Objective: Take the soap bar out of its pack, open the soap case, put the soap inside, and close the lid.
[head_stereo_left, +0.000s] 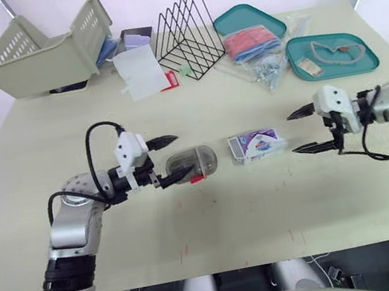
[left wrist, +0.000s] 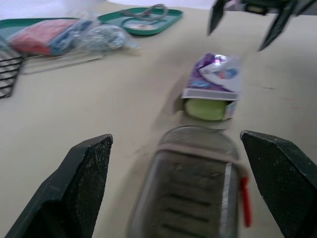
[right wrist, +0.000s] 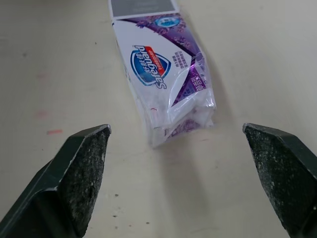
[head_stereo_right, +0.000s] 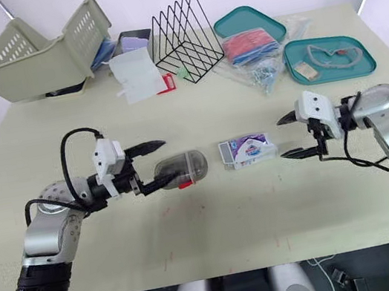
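Your left pincer (head_stereo_left: 181,155): wide open, astride the case (head_stereo_left: 197,161). Your right pincer (head_stereo_left: 290,134): wide open, empty, near the pack (head_stereo_left: 256,144).

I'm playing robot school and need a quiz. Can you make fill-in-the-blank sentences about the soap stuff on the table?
1. The soap bar peeking out of the soap pack is ____ in colour.
2. The soap case has a little latch that is ____.
3. The left gripper and the right gripper both have their fingers ____.

Missing words: green; red; open.
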Robot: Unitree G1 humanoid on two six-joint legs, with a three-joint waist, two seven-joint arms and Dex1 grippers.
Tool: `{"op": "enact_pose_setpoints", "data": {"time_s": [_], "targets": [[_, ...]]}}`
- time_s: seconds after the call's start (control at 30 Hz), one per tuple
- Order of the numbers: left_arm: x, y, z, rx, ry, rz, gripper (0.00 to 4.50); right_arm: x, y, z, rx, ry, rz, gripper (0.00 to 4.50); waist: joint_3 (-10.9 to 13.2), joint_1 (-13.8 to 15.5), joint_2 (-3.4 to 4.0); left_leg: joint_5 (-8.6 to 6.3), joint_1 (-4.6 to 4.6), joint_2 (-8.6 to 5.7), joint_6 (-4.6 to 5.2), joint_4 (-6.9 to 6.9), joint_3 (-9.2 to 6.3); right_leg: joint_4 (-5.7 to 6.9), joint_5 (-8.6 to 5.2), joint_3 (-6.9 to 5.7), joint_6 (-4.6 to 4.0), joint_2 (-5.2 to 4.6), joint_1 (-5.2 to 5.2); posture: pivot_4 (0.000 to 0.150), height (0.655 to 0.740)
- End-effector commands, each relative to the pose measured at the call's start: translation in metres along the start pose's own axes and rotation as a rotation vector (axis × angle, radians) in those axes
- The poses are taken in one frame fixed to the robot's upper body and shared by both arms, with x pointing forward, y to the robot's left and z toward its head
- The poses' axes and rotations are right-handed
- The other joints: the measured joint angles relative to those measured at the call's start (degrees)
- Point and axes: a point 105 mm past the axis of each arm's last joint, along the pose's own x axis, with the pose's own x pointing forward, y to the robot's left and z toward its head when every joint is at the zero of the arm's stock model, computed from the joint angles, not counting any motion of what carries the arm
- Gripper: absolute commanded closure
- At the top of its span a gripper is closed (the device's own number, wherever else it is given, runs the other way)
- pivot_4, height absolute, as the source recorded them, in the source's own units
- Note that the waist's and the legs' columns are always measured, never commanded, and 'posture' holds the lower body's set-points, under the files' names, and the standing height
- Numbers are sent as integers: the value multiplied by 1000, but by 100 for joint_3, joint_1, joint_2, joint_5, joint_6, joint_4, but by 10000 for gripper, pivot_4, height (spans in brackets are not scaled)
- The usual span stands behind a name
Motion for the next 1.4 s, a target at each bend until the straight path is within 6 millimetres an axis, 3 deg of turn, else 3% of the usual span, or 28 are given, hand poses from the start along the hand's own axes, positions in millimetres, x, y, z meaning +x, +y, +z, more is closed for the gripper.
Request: {"op": "enact_pose_setpoints", "data": {"time_s": [0.03, 0.33, 0.9, 0.93, 0.97, 1.07, 1.23, 1.4], "targets": [[6, -19, 8, 36, -12, -89, 743, 2, -8, 5, -64, 10, 42, 0, 1, -1, -1, 0, 0, 0, 0, 0, 0, 0, 0, 0, 0, 0, 0, 1500, 7400], [15, -27, 3, 64, -12, -117, 743, 20, -14, 17, -138, -33, 152, 0, 5, -1, -1, 0, 3, 1, 0, 4, 1, 7, 1, 1, -1, 0, 0, 1500, 7400], [12, -34, 4, 66, -36, -87, 743, 42, -15, 9, -134, -41, 210, 0, 8, -10, 3, 1, 14, 0, 0, 10, 3, 37, 0, 3, -3, 0, 0, 1500, 7400], [12, -34, 4, 66, -35, -84, 0, 42, -15, 9, -134, -43, 207, 5759, 8, -5, 2, 1, 15, 0, 0, 10, 2, 39, 0, 3, -4, 0, 0, 1500, 7400], [12, -34, 4, 66, -34, -81, 0, 42, -16, 9, -127, -45, 205, 7808, 8, -2, 2, 1, 15, 0, 0, 10, 2, 39, 0, 3, -4, 0, 0, 1500, 7400], [12, -34, 3, 67, -33, -75, 0, 42, -17, 7, -125, -32, 204, 19539, 8, -6, 3, 1, 14, -1, 0, 11, 2, 39, 0, 3, -4, 0, 0, 1500, 7400], [13, -34, 3, 68, -35, -65, 0, 42, -17, 5, -110, -30, 197, 44472, 8, -21, 2, 1, 19, 0, 0, 11, 3, 43, 0, 4, -4, 1, 0, 1500, 7400], [14, -33, 1, 65, -31, -54, 0, 39, -16, 0, -102, -15, 183, 44472, 8, -18, 2, 2, 21, 0, 0, 14, 3, 47, 0, 5, -4, 2, 0, 1500, 7400]]}}
